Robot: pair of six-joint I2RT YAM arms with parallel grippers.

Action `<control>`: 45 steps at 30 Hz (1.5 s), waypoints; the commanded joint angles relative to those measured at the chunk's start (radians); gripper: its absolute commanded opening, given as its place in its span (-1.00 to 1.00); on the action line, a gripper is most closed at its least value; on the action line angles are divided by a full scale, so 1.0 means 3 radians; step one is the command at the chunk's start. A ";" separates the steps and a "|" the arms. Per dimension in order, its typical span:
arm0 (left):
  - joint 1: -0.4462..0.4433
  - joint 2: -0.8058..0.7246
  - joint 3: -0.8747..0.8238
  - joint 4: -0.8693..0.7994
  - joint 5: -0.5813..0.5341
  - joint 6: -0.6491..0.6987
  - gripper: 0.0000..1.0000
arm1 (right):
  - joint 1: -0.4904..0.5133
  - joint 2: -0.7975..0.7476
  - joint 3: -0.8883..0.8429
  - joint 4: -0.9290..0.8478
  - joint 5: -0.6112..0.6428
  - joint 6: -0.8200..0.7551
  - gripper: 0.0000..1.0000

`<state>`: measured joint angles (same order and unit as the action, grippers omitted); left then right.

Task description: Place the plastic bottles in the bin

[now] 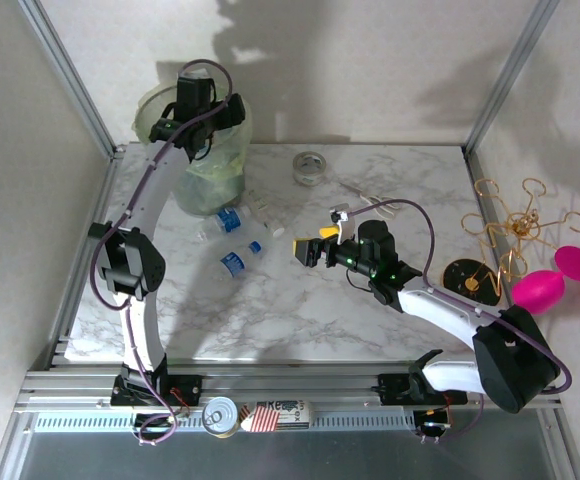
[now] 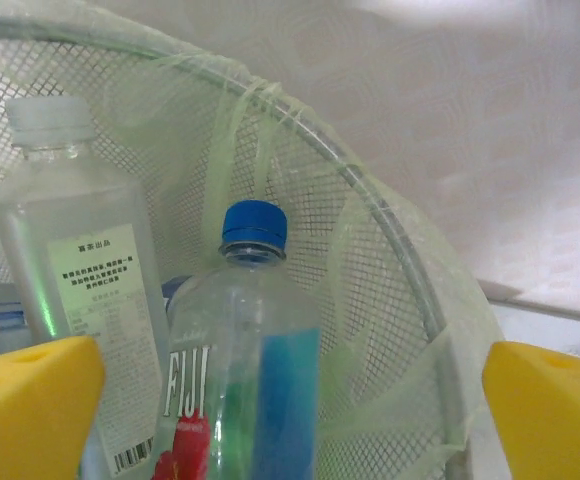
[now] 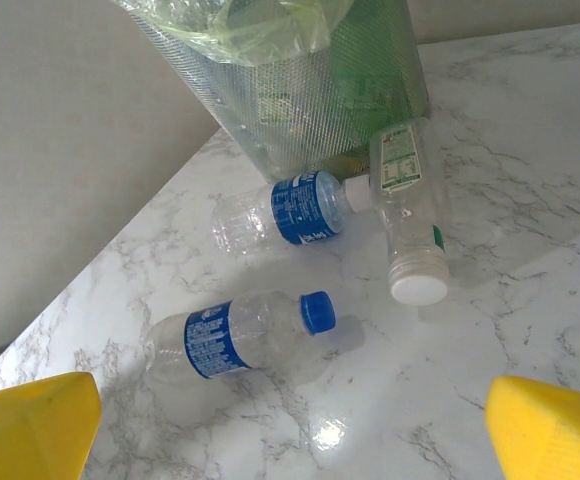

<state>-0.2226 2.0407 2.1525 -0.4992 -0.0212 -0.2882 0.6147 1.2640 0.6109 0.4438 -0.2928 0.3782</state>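
In the top view, we see the left pincer [image 1: 198, 98] above the translucent pale green round bin with a plastic liner [image 1: 215, 170], at the upper left of the frame, on the corner of the white marble bench [image 1: 300, 310]. In the left wrist view its yellow pads [image 2: 30, 400] stand wide apart in the two lower corners, so it is open and grips nothing. Between them, inside the bin, stands a clear plastic bottle with a blue cap and a red and blue label [image 2: 255, 340]. To its left stands a clear bottle with a white cap and a pale label [image 2: 80, 290].

The right pincer [image 1: 313, 250] is near the middle of the top view, also open and empty. In the right wrist view three bottles lie on the bench. A clear bottle with a green and white label [image 3: 410, 210] and a clear bottle with a blue label and a white cap [image 3: 285, 210] lie close to the bin. A clear bottle with a blue label and a blue cap [image 3: 240, 335] lies apart, toward the lower left.
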 commanded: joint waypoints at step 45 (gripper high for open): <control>-0.0458 -0.3853 -0.5881 0.3275 -0.0232 -0.1526 0.99 | 0.0240 0.3478 0.3539 -0.1988 0.0972 -0.1039 0.55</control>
<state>-0.3756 0.9108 0.4164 0.4374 -0.0689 -0.7132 0.6746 2.2684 1.6169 -0.1116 -0.0101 0.0933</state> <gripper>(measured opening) 0.995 0.786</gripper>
